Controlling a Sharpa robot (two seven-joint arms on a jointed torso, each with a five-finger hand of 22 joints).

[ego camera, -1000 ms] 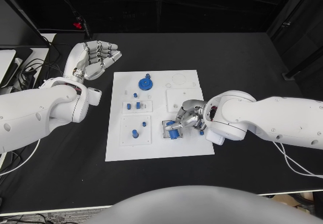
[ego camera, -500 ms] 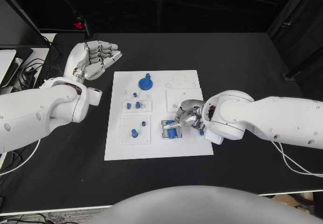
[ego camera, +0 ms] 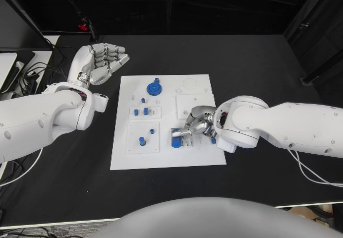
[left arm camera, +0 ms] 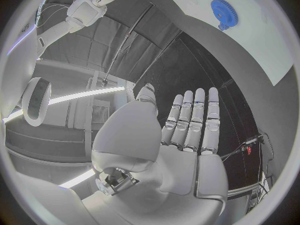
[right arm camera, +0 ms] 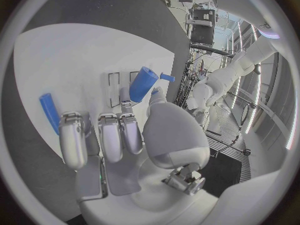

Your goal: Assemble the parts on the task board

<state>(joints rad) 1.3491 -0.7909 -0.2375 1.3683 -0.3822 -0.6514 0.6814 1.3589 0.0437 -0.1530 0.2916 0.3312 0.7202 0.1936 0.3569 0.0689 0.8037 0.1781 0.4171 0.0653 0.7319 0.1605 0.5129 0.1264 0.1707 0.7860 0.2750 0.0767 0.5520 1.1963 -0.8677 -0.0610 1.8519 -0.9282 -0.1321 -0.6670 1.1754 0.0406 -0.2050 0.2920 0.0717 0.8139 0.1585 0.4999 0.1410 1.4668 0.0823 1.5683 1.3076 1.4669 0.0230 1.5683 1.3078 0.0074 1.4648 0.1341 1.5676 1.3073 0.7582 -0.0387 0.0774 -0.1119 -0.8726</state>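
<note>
A: Head view first. White task board [ego camera: 168, 163] mid-table, right hand [ego camera: 198, 125] over its near-right part, fingers bent down around a blue cylinder [ego camera: 176, 140] at a small clear fixture. Contact?

B: Can't tell from above, the hand covers it. Right wrist view is better: the cylinder [right arm camera: 143, 84] sits tilted at the thumb tip, other fingers [right arm camera: 112, 135] lined up side by side next to it. Looks touched by the thumb; a real pinch I can't confirm. That view also has a thin blue peg [right arm camera: 49, 112] beside the outer finger.

A: Left hand [ego camera: 100, 60]?

B: Off the board, past its far-left corner, above bare black table [ego camera: 250, 59]. Left wrist view shows the palm [left arm camera: 162, 150] flat, fingers straight and close together, nothing in it. Blue gear [left arm camera: 224, 11] on the board shows there too.

A: Head view has that gear [ego camera: 154, 89] at the far side, small blue parts [ego camera: 145, 111] standing in the left-side plates.
</note>
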